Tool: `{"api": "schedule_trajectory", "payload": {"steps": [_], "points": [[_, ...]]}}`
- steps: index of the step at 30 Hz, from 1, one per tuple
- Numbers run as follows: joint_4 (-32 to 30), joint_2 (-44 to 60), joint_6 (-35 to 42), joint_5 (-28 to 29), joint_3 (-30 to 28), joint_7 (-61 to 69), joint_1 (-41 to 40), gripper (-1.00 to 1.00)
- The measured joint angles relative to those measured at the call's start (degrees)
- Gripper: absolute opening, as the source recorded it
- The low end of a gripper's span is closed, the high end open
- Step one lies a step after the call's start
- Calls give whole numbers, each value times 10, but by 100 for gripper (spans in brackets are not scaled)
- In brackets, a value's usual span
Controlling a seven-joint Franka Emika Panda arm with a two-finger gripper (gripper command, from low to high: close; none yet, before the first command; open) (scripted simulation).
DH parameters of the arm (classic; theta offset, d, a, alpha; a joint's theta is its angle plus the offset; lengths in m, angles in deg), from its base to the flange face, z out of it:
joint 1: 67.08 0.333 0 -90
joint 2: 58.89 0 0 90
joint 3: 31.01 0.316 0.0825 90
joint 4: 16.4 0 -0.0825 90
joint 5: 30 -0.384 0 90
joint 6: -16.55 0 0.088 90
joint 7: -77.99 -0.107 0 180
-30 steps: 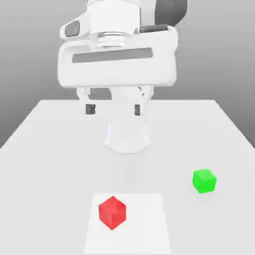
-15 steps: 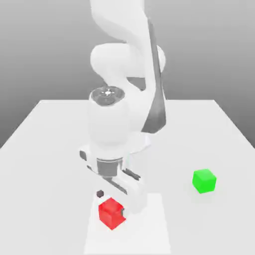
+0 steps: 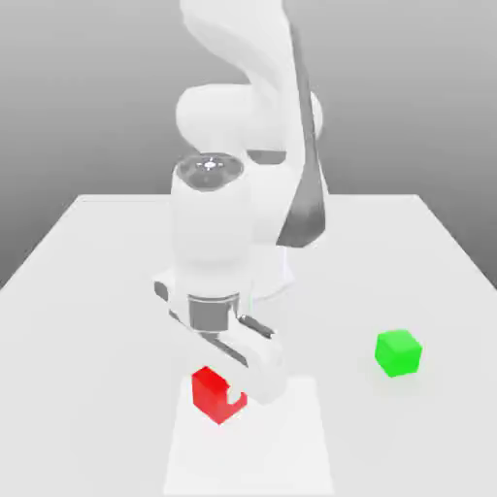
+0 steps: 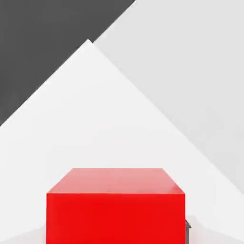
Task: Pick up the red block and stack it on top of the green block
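Note:
The red block [image 3: 211, 391] is near the front of the white table [image 3: 408, 252], over a paler square patch. My gripper [image 3: 220, 392] points down and is shut on it, with one white finger [image 3: 236, 395] crossing its right face. The block appears slightly raised off the surface. In the hand view the red block [image 4: 115, 205] sits large and close between the fingers. The green block [image 3: 399, 352] rests on the table apart, toward the exterior view's right, with nothing on top of it.
The arm's white base and links [image 3: 243, 194] rise behind the gripper at the table's middle. The paler square patch [image 3: 291, 456] lies at the front edge. Bare table surface separates the red block from the green one.
The hand came down from high above the table onto the red block and its fingers shut on it. The block now sits slightly higher in the exterior view than half a second ago.

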Motion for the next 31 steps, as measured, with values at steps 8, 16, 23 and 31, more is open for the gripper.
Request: {"api": "schedule_trajectory", "payload": {"steps": [8, 16, 23, 31], "points": [[-33, -56, 22, -20, 53, 103, 119, -100], [-66, -110, 43, -60, 110, 220, 228, -100], [-86, -114, 26, -81, 151, 296, 307, -100], [-83, 2, -83, 33, 138, 218, 293, 100]]}}
